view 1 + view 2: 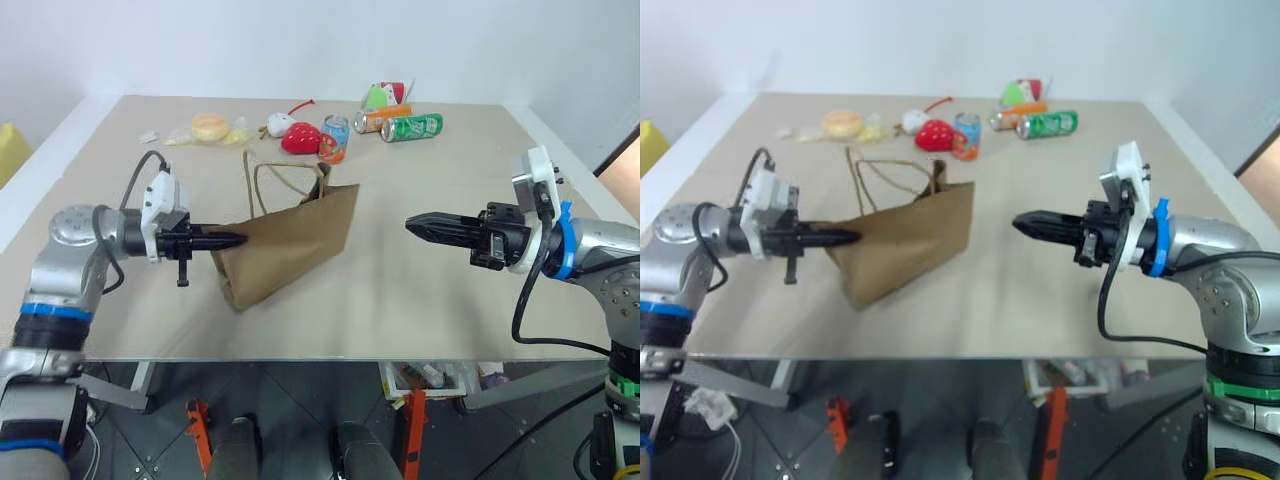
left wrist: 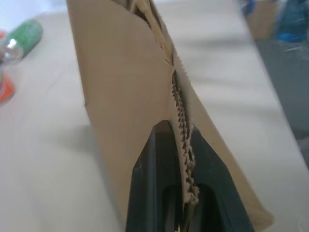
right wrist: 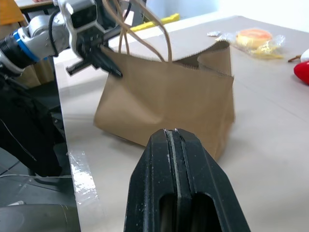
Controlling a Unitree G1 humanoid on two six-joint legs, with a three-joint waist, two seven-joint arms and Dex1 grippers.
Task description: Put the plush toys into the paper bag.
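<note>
The left gripper [image 1: 228,240] is pinched on the serrated rim of the brown paper bag [image 1: 295,240], which stands mid-table. The right gripper [image 1: 428,227], closed and empty, hovers well apart from the bag. Beyond the bag lie a red strawberry plush [image 1: 300,140] and drink cans [image 1: 411,127]; the wanted plush toys can be made out there. Probably best: keep the rim taut, holding the mouth open. No writing is legible.

The paper bag [image 1: 290,245] is brown, matt paper with a zigzag-cut edge and twisted cord handles [image 1: 270,180]. The surface [image 1: 420,290] is smooth and beige. The cans [image 1: 410,126] look like shiny metal. The strawberry toy [image 1: 300,138] is soft red plush.
</note>
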